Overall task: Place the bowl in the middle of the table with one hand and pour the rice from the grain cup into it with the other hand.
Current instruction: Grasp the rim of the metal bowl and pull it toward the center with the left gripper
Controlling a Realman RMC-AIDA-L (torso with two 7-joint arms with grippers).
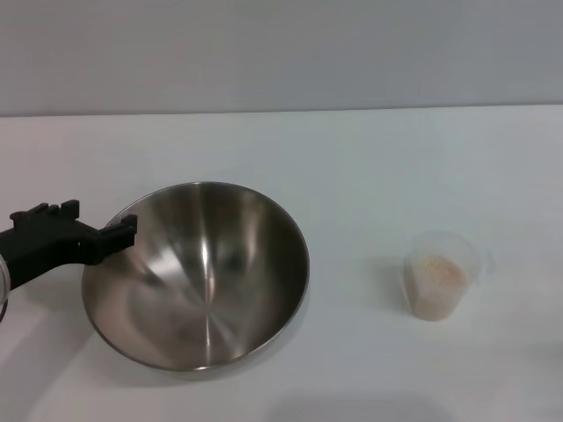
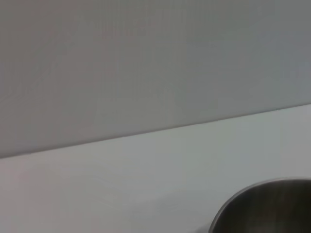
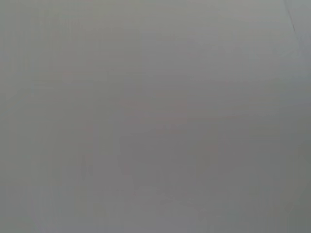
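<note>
Left claw (image 1: 119, 236) at the left rim of the bowl (image 1: 198, 272); it is spread, not gripping the rim. Bowl sits left of centre on the counter (image 1: 352, 167). Judgement: slide it right slowly, stopping short of the grain cup (image 1: 438, 274), which holds rice (image 1: 436, 274) and stands well apart. Open room between. Right claw not seen.

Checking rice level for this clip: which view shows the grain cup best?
The head view: the grain cup stands upright on the table, right of the bowl, rice visible inside. The left wrist view shows only the bowl's rim; the right wrist view shows a blank grey surface.
</note>
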